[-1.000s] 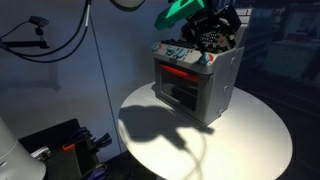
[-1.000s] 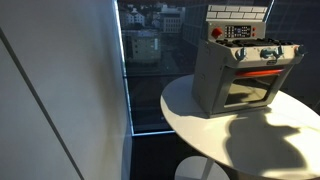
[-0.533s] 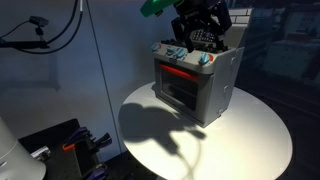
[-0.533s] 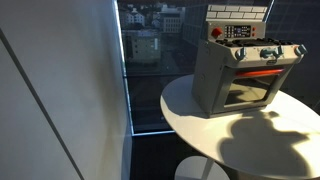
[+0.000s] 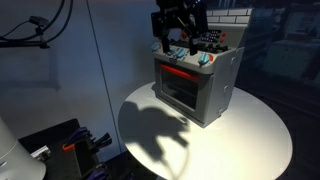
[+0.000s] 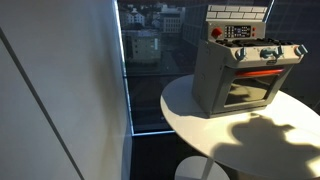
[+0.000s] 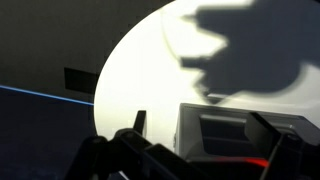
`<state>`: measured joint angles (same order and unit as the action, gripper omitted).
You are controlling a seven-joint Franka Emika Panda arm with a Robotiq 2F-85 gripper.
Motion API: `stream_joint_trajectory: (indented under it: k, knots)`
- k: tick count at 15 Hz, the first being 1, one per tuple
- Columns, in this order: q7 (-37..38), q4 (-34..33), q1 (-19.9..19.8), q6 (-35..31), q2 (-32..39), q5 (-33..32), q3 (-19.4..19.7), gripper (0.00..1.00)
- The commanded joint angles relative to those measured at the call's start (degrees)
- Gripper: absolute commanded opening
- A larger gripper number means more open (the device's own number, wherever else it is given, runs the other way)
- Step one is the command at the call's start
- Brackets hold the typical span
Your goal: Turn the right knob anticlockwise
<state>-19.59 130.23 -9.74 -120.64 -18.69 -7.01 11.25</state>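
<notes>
1. The two dark fingers (image 5: 163,42) are spread apart with nothing between them. Through the gap shows the top of the toy oven (image 5: 196,88).
2. In an exterior view the gripper (image 5: 178,48) hangs over the front of the oven's top, above the left and middle part of the knob row (image 5: 185,58). Whether the tips touch the oven cannot be told.
3. In the wrist view the gripper (image 7: 190,165) comes in from the bottom as dark shapes set wide apart, with the oven (image 7: 240,130) just beyond them at the lower right.
4. The right knob (image 5: 207,62) is a small pale-teal disc at the right end of that row, just to the right of the fingers and not gripped. In an exterior view the right knob (image 6: 292,52) sits at the far right of the oven's front edge. It cannot be made out in the wrist view.
5. Below the knobs a red strip (image 5: 180,72) glows above the oven door (image 5: 180,94).
6. The oven stands on a round white table (image 5: 255,135), towards its far side.
7. The arm's shadow (image 5: 160,125) falls on the table in front of the oven.
</notes>
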Motion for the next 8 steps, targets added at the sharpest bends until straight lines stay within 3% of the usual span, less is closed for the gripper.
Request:
stream_joint_trajectory:
  k: [1,8]
  knots:
    - [-0.3,-1.8,0.7,9.3,-2.1,1.4,0.7,1.0]
    - [0.9,-3.6,0.7,22.3,-3.9,3.2,0.9,1.0]
